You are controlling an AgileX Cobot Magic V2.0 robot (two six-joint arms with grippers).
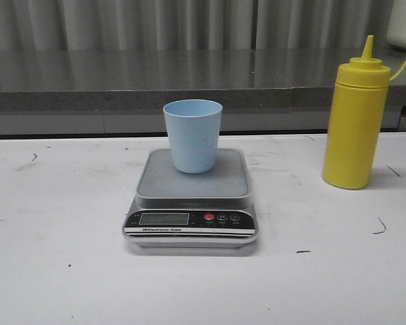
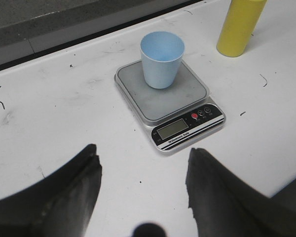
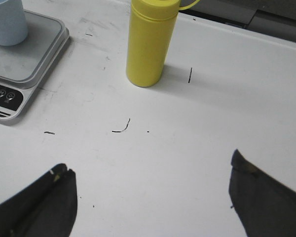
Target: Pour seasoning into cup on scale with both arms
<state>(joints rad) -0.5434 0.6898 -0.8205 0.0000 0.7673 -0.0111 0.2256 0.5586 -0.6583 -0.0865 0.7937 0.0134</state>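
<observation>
- The surface [image 1: 68, 271] is flat and white, matt, marked with short dark scuffs and scratches; one curved scratch [image 3: 122, 127] lies between the right claw and the bottle.
- Behind the surface runs a grey ledge [image 1: 122, 74] with a speckled edge; beyond it, a pale wall of vertical corrugations [image 1: 155, 20].
- Left claw [image 2: 143, 182]: released, its two dark fingers part open over bare surface, holding nothing. The scale [image 2: 167, 98] sits just ahead of it, clear of both fingers.
- Right claw [image 3: 150, 197]: released, fingers set well apart, holding nothing. The seasoning bottle [image 3: 149, 44] stands ahead of it, well clear; the scale lies off to one side of that claw.
- Seasoning bottle [image 1: 356, 122]: upright, long axis vertical, nozzle pointing straight up. Smooth yellow plastic cylinder, shouldered cap, tapered tip with a thin yellow tether looping off it. It rests on the surface, apart from the scale.
- Cup [image 1: 193, 135]: upright, mouth up, on the rear part of the scale's platform. Pale blue plastic, no handle, narrowing towards its base. It looks empty in the left wrist view.
- Scale [image 1: 191, 200]: flat, brushed silver platform with rounded corners; black front panel facing the claws, with a blank LCD, one red button and two dark buttons.
</observation>
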